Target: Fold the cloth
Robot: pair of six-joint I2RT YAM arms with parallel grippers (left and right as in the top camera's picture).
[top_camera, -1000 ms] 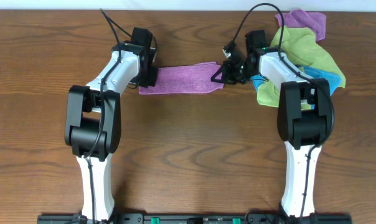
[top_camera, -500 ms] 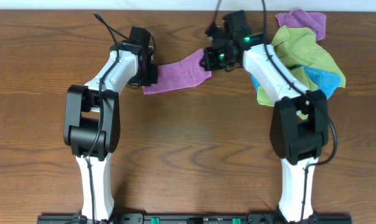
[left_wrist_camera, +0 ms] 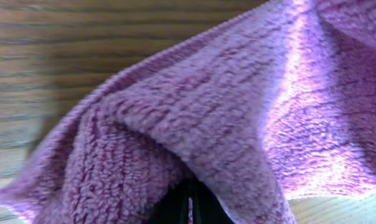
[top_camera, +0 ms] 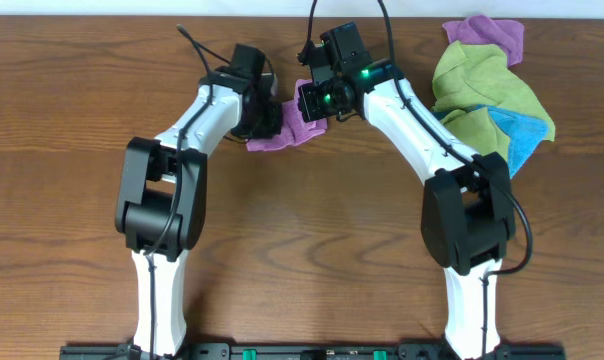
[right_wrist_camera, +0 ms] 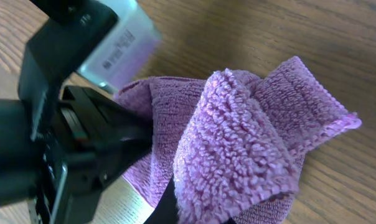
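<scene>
The cloth [top_camera: 285, 133] is bunched between the tools. The right gripper [top_camera: 310, 100] is closed on one raised end. The left gripper [top_camera: 266, 118], just beside it, pinches the other, fingers mostly buried. Risk: the slack middle lands creased, or the grippers collide.

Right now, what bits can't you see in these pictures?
- Fingertips of the left gripper: left wrist view, the cloth drapes over them, so open or shut is unclear.
- Fingertips of the right gripper: right wrist view, the bunched cloth covers them.
- Most of the cloth: overhead view, both grippers hide it.
- Much of the blue cloth: overhead view, it lies under the green cloth.
</scene>
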